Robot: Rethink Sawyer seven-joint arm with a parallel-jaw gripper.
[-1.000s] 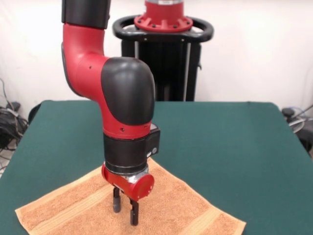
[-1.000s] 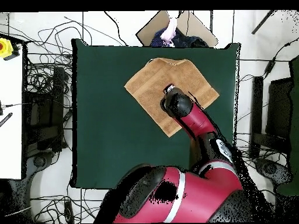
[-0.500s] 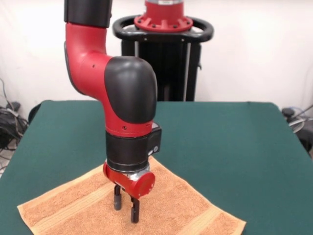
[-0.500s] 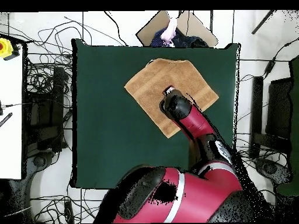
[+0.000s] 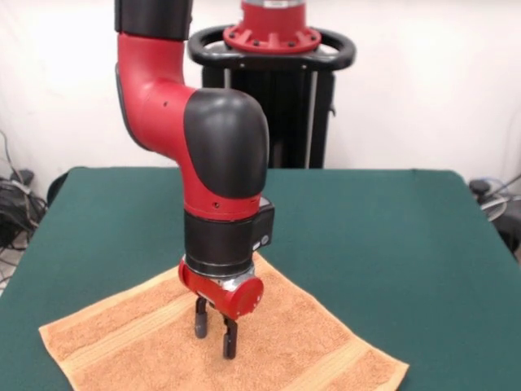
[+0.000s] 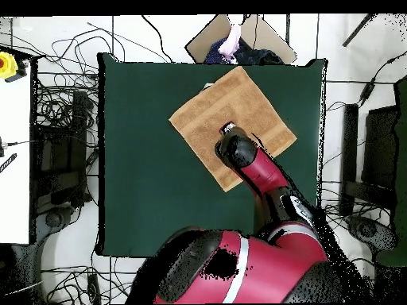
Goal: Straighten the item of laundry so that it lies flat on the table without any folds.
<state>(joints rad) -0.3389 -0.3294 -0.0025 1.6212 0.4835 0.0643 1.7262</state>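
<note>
The orange-tan towel [image 5: 138, 346] lies spread as a diamond on the green table [image 5: 391, 236], near its front edge, and its nearest part runs off the bottom of the front view. In the overhead view the towel [image 6: 254, 103] looks flat, with one corner reaching the table's [image 6: 143, 159] top edge. My gripper [image 5: 214, 336] points straight down over the towel's middle, fingers a little apart, tips at or just above the cloth, with nothing between them. In the overhead view my arm's wrist [image 6: 236, 151] hides the gripper.
The black and red pedestal [image 5: 273, 81] stands behind the table. Cables lie at the left [image 5: 16, 204]. In the overhead view a brown cardboard sheet [image 6: 211, 40] with dark and pink things lies past the table's top edge, and a white table [image 6: 16, 143] stands at the left.
My arm and gripper have shifted slightly right in the front view. The towel's left corner moved right with them. In the overhead view the towel's blunt, folded top corner has opened to a point.
</note>
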